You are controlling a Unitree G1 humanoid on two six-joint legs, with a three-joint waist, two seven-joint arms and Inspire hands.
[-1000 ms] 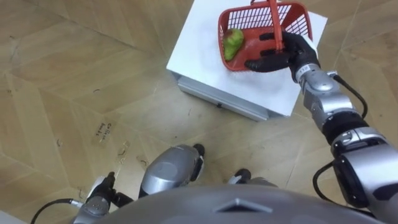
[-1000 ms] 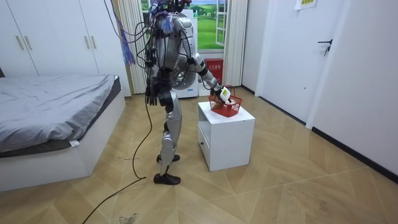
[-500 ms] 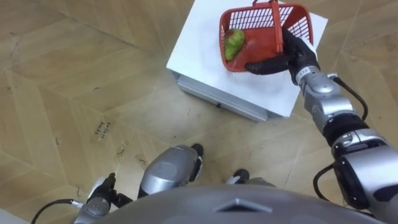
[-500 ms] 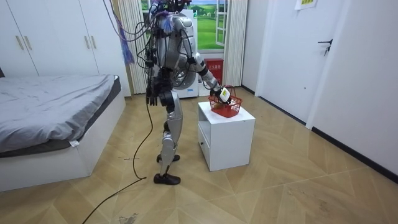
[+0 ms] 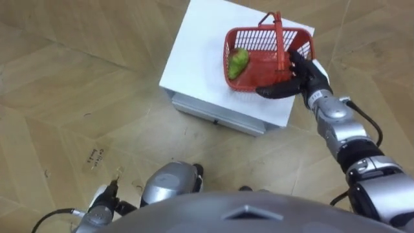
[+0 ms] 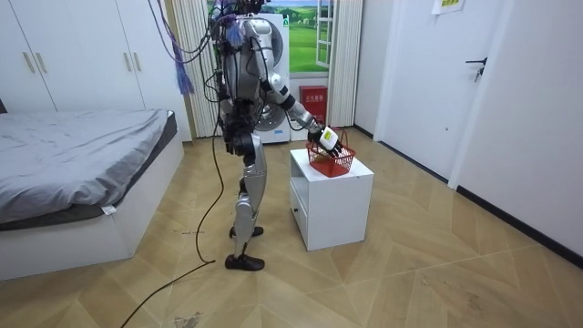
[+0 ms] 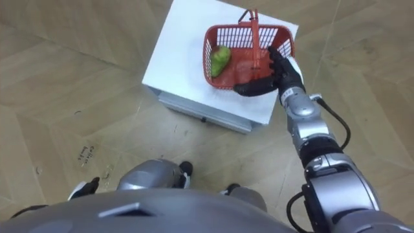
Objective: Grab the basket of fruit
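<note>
Red plastic fruit basket (image 5: 259, 61) holding a green fruit (image 5: 237, 63) is at the white cabinet (image 5: 200, 71)'s far right corner. The right hand (image 5: 299, 72) rests open at the basket's rim by the handle. The left hand (image 6: 230, 139) hangs well away from the cabinet, its grip impossible to tell.

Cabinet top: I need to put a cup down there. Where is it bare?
Bare: the wide left part of the cabinet top, from its left edge to the basket, and a thin strip along its front edge. Crowded: the right corner, with the basket and the right robot hand resting open at it.
</note>
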